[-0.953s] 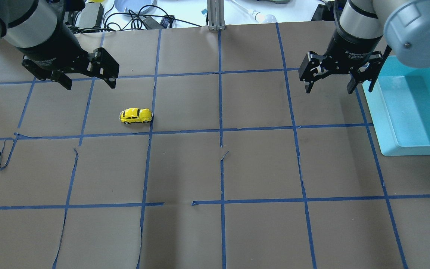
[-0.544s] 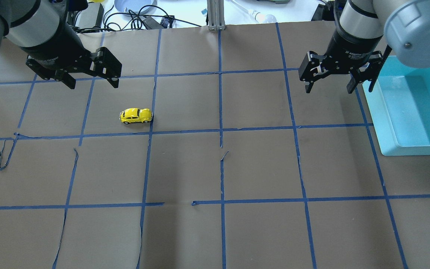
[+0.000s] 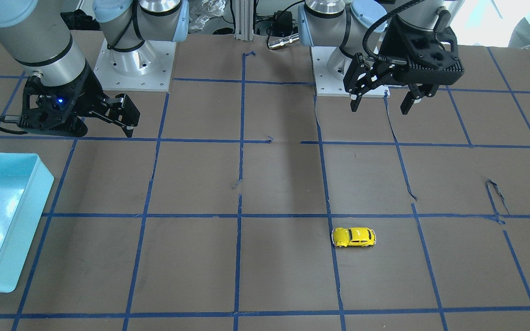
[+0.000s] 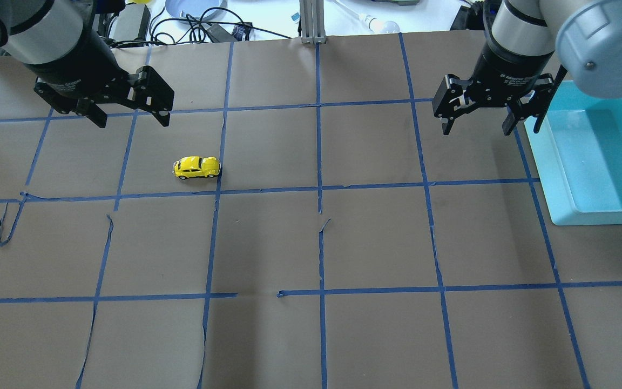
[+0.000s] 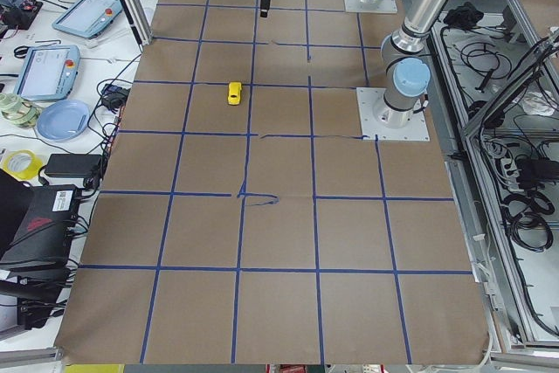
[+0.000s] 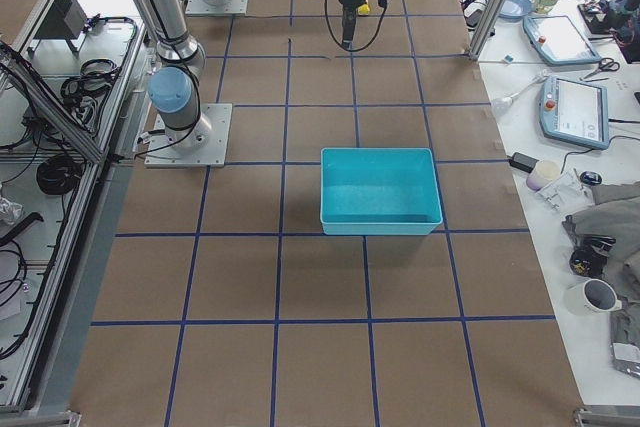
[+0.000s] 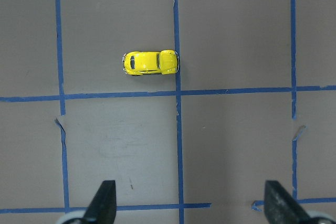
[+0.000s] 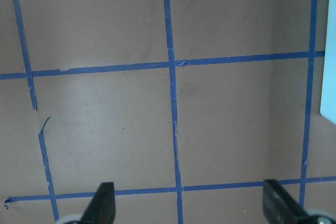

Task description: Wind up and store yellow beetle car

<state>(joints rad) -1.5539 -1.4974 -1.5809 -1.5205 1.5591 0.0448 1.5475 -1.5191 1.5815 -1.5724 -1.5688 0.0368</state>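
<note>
You are at the opening step, the approach: nothing has been gripped or wound. The yellow beetle car [image 4: 196, 167] stands on its wheels on the brown paper-covered table [image 4: 376, 237], its nose end touching a blue tape line [image 4: 217, 178].

The left gripper [image 4: 132, 120] hangs above the table with its jaws spread wide and nothing between them. In the left wrist view the car [image 7: 151, 63] lies well ahead of the fingertips [image 7: 103, 203], within the span of the jaws but nearer one finger than the other. Its length runs along the line from finger to finger.

The right gripper [image 4: 475, 129] also has its jaws wide apart and empty. It is far from the car, and the teal bin [image 4: 559, 178] lies just beside its outer finger.

Your next move, as I judge it, is to bring the left jaws forward and down over the car. You will probably need to turn the wrist so the fingers meet its sides, not its bumpers. The car is tiny, so centre it carefully before closing.
</note>
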